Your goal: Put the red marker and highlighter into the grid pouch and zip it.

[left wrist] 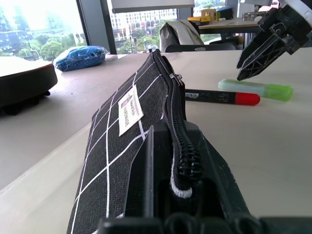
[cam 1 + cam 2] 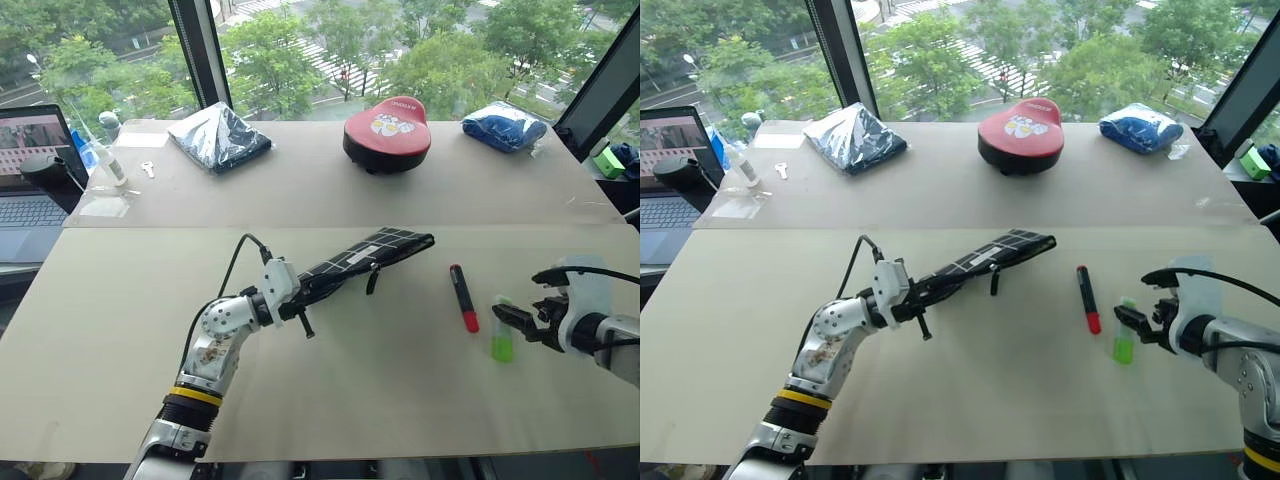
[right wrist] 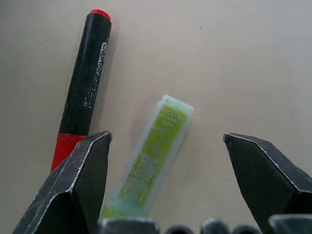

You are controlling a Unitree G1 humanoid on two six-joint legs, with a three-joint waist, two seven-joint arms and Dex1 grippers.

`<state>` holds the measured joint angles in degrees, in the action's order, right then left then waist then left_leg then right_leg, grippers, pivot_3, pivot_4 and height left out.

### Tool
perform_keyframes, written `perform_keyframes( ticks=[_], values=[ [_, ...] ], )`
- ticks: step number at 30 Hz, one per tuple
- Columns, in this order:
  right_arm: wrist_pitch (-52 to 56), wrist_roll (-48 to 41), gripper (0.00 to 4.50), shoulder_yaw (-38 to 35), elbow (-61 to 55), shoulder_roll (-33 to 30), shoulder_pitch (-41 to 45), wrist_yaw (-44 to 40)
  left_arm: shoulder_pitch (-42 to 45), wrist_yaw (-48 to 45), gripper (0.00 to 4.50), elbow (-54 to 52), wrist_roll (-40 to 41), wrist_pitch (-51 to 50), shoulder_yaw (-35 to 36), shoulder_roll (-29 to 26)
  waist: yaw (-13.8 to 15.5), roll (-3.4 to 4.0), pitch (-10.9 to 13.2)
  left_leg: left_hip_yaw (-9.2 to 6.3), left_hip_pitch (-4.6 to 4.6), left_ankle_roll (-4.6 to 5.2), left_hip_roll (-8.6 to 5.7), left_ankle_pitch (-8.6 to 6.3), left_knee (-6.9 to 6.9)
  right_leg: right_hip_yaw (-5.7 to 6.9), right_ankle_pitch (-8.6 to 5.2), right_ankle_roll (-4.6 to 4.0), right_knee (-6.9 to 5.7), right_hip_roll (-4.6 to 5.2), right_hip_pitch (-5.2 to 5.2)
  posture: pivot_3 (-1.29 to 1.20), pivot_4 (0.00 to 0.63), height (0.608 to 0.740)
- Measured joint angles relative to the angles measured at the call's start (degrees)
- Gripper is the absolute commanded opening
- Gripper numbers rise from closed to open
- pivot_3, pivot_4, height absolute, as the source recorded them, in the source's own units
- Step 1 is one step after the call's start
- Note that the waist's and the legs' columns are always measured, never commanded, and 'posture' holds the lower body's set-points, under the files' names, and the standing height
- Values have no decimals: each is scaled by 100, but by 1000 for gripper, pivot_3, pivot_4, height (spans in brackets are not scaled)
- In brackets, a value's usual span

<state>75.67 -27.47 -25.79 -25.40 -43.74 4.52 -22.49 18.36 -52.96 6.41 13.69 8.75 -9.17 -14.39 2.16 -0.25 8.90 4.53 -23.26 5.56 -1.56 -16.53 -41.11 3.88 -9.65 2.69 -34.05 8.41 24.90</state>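
The grid pouch (image 2: 372, 250), black with white grid lines and a small white label, is held off the table, slanting up toward the far right. My left gripper (image 2: 303, 296) is shut on its near end, with the zipper (image 1: 176, 122) running along the top edge. The red marker (image 2: 463, 297), a black barrel with a red cap, lies on the table right of the pouch. The lime-green highlighter (image 2: 502, 338) lies just right of the marker. My right gripper (image 2: 516, 320) hovers open just above the highlighter, one finger (image 3: 73, 185) on each side of it.
Along the far side of the table sit a dark bagged cloth bundle (image 2: 218, 135), a red round case (image 2: 387, 133) and a blue bagged bundle (image 2: 505, 126). A laptop (image 2: 30, 170) and a small bottle (image 2: 105, 160) stand at the far left.
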Motion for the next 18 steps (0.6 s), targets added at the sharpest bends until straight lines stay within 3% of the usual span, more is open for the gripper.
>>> perform_keyframes(
  ticks=[8,11,12,13,18],
  values=[
    [-96,83,4081,272,57,84,-310,1,19,32,0,-65,0,-107,18,-39,-4,0,0,0,2,1,0,0,-1,0,0,1,0,-3,-3,0,150,740],
    [-464,151,3470,372,247,87,-445,-52,33,72,0,-105,1,-152,33,-61,-6,-15,-9,-2,31,7,1,-4,-1,3,-2,3,7,-7,-41,0,150,740],
    [-563,167,2943,443,293,88,-481,-53,33,79,0,-118,1,-156,34,-64,-5,-19,-11,-3,46,16,2,-9,-2,4,-4,6,10,-6,-60,0,150,740],
    [-635,173,2609,487,339,91,-489,-55,33,85,0,-131,1,-159,35,-71,-6,-24,-14,-4,54,61,4,-37,-2,3,-5,8,13,-6,-69,0,150,740],
    [-1093,306,1020,644,585,88,-418,-56,33,123,0,-236,4,-249,43,-118,1,-29,-16,-7,54,67,6,-42,-30,0,-4,13,14,-2,-73,0,150,740]
  ],
)
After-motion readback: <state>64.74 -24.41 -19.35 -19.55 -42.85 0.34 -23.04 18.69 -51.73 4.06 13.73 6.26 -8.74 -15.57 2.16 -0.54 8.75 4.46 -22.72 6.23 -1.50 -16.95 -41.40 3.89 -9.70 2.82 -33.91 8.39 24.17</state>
